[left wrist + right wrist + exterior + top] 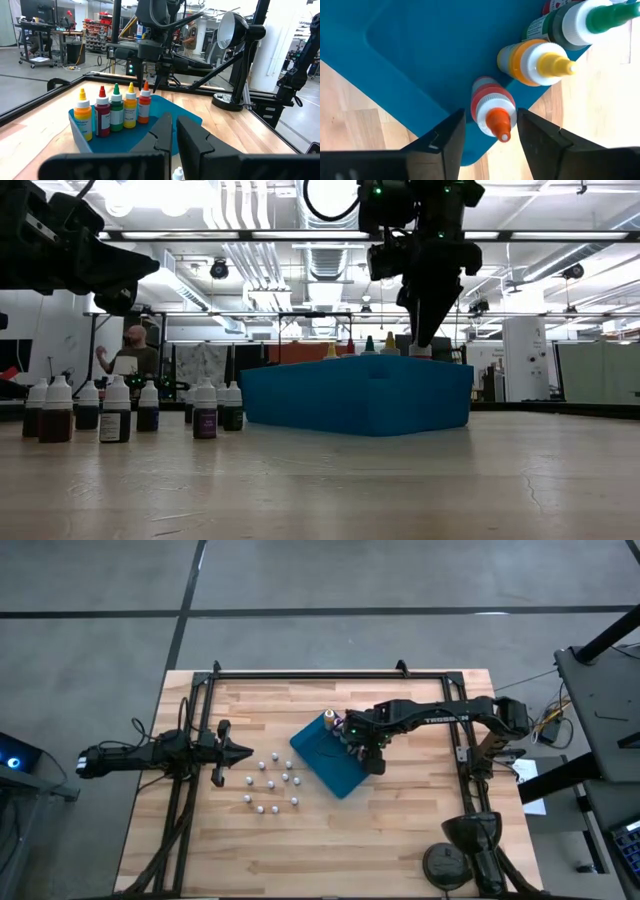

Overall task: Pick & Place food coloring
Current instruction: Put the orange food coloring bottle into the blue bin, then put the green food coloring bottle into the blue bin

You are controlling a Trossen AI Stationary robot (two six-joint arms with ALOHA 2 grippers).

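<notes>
Five food coloring bottles with coloured tops stand in a row along one wall of a blue tray (330, 768): yellow (83, 117), red (102, 115), green (116, 110), yellow (130, 107) and orange (144, 105). Several small white-topped bottles (270, 785) stand on the table left of the tray. My right gripper (490, 132) points down over the tray, open. Its fingers stand on either side of the orange-topped bottle's cap (495, 112), and I see no touch. My left gripper (240, 752) is level at the table's left, shut, with nothing in it.
A black frame (330, 673) runs round the wooden table. A black lamp (460, 850) stands at the near right corner. A person (130, 350) stands far back in the room. Bare wood lies near the front edge and right of the tray.
</notes>
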